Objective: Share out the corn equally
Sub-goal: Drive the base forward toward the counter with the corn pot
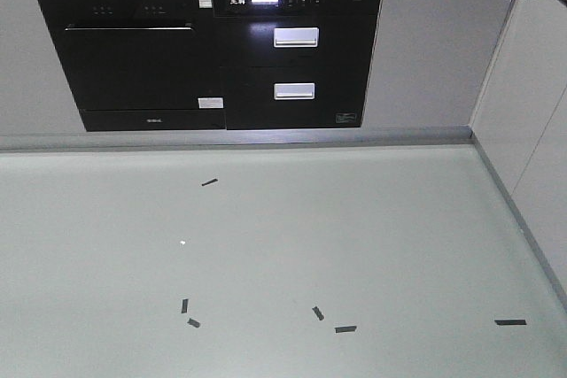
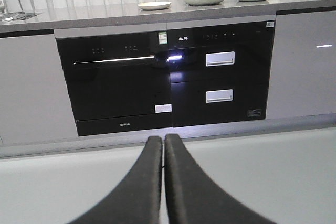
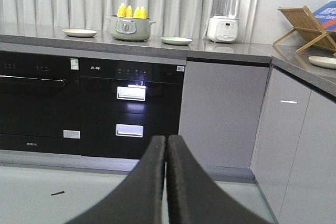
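Both pinched closed, empty: L end effector (image 2: pixel 163 140), R end effector (image 3: pixel 166 140). Corn (image 3: pixel 132 11) in pot (image 3: pixel 130 29) on desk (image 3: pixel 220 51), 11 o'clock in R cam. Approach step, I'd say; next: drive closer, raise arms.

The floor (image 1: pixel 283 245) lies open up to the cabinets (image 1: pixel 434 50). On the surface (image 3: pixel 220 51), a left plate (image 3: pixel 80 32) and right plate (image 3: pixel 176 40) flank the pot (image 3: pixel 129 29) with gaps between. The corn (image 3: pixel 131 11) stands open from above, and a blender (image 3: pixel 224 17) stands farther right.

Front view down onto floor (image 1: pixel 354 245) and black appliances (image 1: pixel 177 68); wrist views low, level, toward the same appliances.
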